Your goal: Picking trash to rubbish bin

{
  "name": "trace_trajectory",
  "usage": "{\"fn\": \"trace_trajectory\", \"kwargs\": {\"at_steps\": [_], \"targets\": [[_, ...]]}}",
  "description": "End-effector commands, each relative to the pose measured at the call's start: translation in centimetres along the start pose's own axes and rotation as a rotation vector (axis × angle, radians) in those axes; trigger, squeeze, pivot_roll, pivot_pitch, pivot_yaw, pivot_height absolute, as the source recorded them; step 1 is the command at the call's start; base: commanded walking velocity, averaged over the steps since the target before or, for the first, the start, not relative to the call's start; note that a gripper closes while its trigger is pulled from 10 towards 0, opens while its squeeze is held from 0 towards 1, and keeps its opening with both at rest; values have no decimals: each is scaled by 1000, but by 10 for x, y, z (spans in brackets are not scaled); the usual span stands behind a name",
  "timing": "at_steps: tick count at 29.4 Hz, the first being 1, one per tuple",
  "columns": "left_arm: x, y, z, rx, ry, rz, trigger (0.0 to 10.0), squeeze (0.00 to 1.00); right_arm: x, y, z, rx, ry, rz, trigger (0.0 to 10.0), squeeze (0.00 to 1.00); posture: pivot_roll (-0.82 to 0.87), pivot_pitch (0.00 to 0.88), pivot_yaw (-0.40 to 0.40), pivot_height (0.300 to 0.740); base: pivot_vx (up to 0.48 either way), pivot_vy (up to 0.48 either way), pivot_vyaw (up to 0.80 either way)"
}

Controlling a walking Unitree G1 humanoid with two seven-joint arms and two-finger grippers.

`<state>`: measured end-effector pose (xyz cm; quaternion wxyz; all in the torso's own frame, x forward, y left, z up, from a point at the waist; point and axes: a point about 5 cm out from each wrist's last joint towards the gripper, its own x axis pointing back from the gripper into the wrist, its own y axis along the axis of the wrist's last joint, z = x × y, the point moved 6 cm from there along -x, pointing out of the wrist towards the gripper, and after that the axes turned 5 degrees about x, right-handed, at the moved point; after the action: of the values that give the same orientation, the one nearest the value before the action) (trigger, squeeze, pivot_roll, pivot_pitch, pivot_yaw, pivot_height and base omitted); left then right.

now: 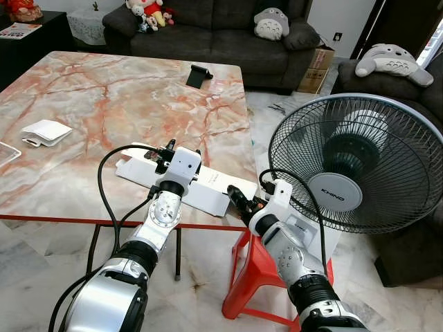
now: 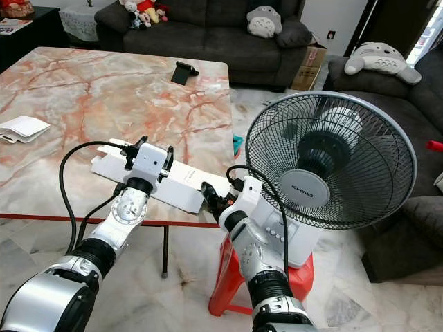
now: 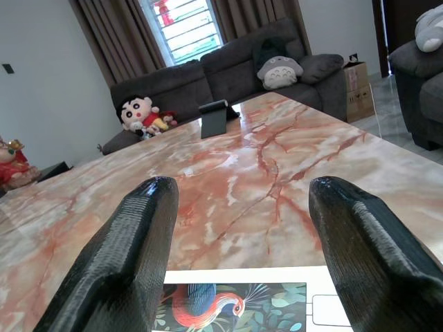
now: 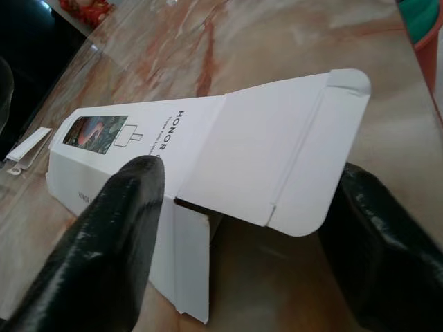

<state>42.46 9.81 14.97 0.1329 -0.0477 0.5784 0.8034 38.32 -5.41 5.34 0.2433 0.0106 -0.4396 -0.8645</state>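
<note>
**Q:** Item one — the trash. Where did it lie?

**A:** I logged a long white carton (image 1: 190, 181), flat on the marble table (image 1: 104, 104) at its near edge. The open flap end overhung toward the right gripper (image 1: 237, 203); the printed end, bearing a bird picture, sat under the left gripper (image 1: 160, 156).

**Q:** Long axis against the jaws?

**A:** Running from one gripper to the other. In the right wrist view the carton (image 4: 208, 152) stretched away ahead of the fingers, flap end nearest, its width falling between the two black fingertips (image 4: 118, 228). In the left wrist view the printed end (image 3: 235, 304) sat just below and between the left fingers (image 3: 131, 242).

**Q:** Jaw states?

**A:** Both spread apart — nothing clamped in either. The left fingers did not touch the carton top.

**Q:** Nearer arm?

**A:** My judgement: the right, since it met the flap end head-on and needed only to advance and close across the width. The left stood over the far end.

**Q:** Other entries?

**A:** A standing fan (image 1: 346, 162) on a red stool (image 1: 256, 277) just beside the right arm — a snag risk, I judged. A red bin with a green liner, partly in view beyond the table's edge.
</note>
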Motion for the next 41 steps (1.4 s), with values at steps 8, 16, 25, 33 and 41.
{"fn": "trace_trajectory", "kwargs": {"at_steps": [8, 16, 25, 33, 41], "targets": [[1, 3, -3, 11, -7, -11, 10000, 0, -3, 7, 2, 15, 2, -19, 0, 0, -40, 18, -97, 740, 0, 0, 0], [1, 2, -3, 11, -8, -11, 10000, 0, -3, 8, 2, 16, 3, -23, 0, 0, -40, 14, -97, 740, 0, 0, 0], [1, 2, -4, 15, 0, -11, 10000, 0, -4, 14, 5, 18, 25, -49, 0, 0, -41, 7, -97, 740, 0, 0, 0], [-2, 9, 3, 30, 38, -37, 10000, 0, -6, 24, 30, 28, 154, -97, 0, 0, -45, 0, -90, 740, 0, 0, 0], [1, 6, 8, 65, 89, -33, 10000, 0, 1, 46, 62, 34, 325, -200, 10000, 0, -53, 0, -90, 740, 0, 0, 0]]}}
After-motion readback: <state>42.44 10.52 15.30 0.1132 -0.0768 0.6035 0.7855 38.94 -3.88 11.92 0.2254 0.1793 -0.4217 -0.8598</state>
